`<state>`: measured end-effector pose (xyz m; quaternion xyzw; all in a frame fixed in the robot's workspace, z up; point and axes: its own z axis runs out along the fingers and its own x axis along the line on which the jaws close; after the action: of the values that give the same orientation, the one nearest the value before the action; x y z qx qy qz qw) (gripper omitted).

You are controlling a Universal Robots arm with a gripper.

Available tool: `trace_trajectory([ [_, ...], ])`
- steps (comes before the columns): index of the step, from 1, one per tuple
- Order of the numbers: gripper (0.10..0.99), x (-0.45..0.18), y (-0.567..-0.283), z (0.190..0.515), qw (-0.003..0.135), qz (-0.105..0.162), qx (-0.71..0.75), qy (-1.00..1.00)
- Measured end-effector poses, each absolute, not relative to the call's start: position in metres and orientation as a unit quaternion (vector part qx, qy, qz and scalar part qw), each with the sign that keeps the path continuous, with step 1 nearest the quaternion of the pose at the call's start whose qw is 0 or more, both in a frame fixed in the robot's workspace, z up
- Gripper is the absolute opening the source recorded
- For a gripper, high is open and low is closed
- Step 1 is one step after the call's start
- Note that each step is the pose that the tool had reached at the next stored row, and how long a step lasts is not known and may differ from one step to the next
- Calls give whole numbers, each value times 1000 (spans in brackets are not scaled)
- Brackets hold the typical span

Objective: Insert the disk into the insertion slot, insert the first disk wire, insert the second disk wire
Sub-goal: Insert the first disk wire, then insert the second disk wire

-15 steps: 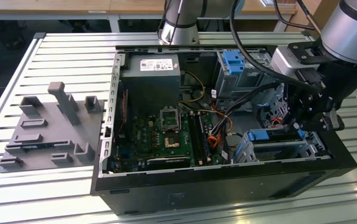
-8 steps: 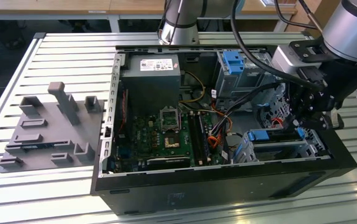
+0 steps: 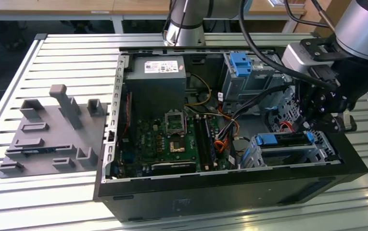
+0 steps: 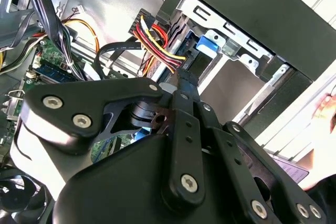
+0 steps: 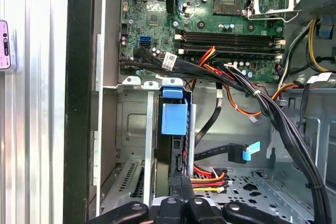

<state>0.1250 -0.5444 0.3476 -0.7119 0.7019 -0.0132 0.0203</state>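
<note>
Pinching wire (image 5: 209, 181), pincer (image 5: 181, 183) at disk (image 5: 173, 119) edge

A flat green motherboard (image 3: 171, 137) lies near the jaws; a grey plastic fixture block (image 3: 43, 139) sits on the slatted metal counter (image 3: 62, 53), well apart from them.

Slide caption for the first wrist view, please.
Disk seated in the insertion slot; hand grips a red-and-yellow disk wire beside it.

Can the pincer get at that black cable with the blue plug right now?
Probably yes: the blue-plugged cable lies uncovered in open space beside the disk, close to the pincer; only the red-and-yellow wires lie close by.
</note>
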Motion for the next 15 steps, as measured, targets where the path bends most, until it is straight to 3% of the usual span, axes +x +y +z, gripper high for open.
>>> trace_trajectory([
  [15,106,108,-544,348,21,-14,-711,702],
])
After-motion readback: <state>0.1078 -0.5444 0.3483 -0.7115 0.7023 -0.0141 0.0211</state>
